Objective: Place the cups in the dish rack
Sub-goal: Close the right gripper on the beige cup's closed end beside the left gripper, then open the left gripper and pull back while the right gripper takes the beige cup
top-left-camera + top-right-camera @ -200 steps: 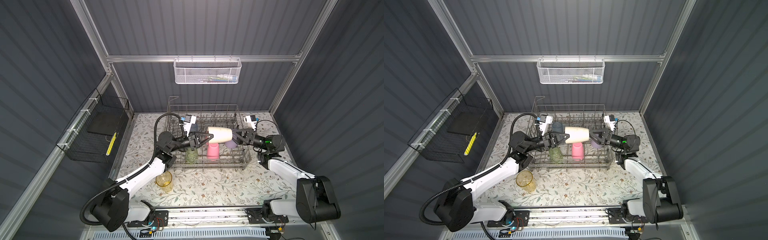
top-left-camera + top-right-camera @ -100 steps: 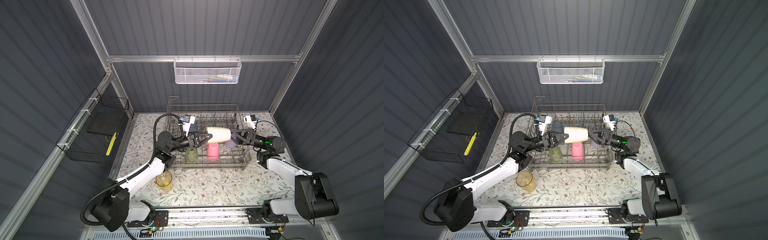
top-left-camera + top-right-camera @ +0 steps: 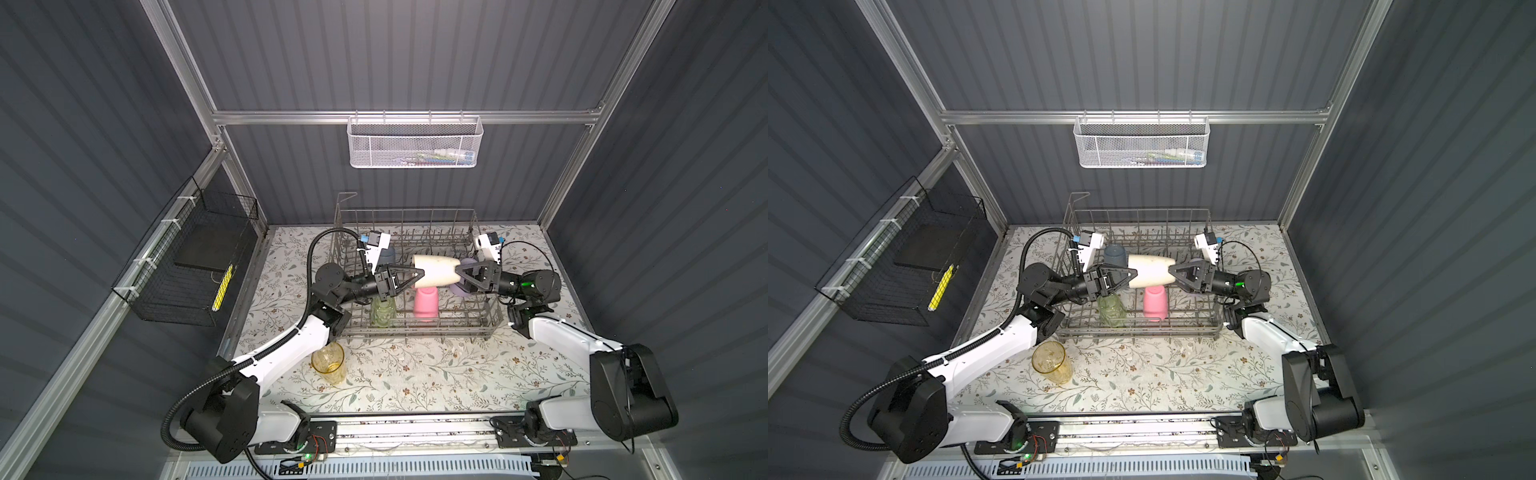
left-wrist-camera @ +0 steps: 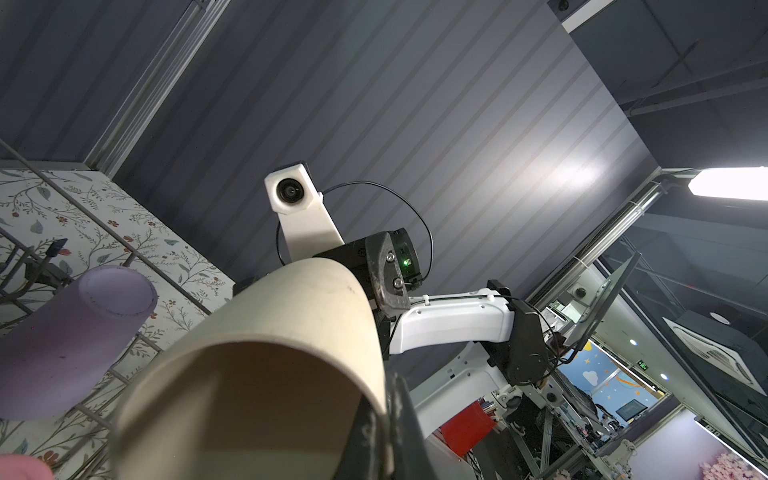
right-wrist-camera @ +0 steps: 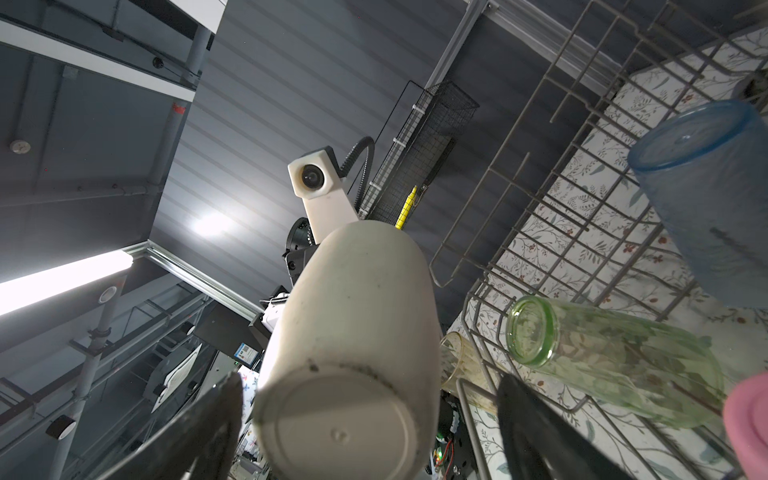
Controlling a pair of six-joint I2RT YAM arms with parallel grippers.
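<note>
A beige cup hangs on its side above the dish rack. My left gripper is shut on its rim wall. My right gripper stands open around the cup's base, with a gap on each side. In the rack stand a green cup, a pink cup, a blue-grey cup and a lavender cup. A yellow cup stands on the table.
The yellow cup is close under my left forearm, in front of the rack's left corner. A black wire basket hangs on the left wall and a white mesh basket on the back rail. The floral table lies in front of the rack.
My right gripper has edged slightly toward the beige cup's base and its jaws have narrowed a touch. The left gripper and the cup have stayed in place.
</note>
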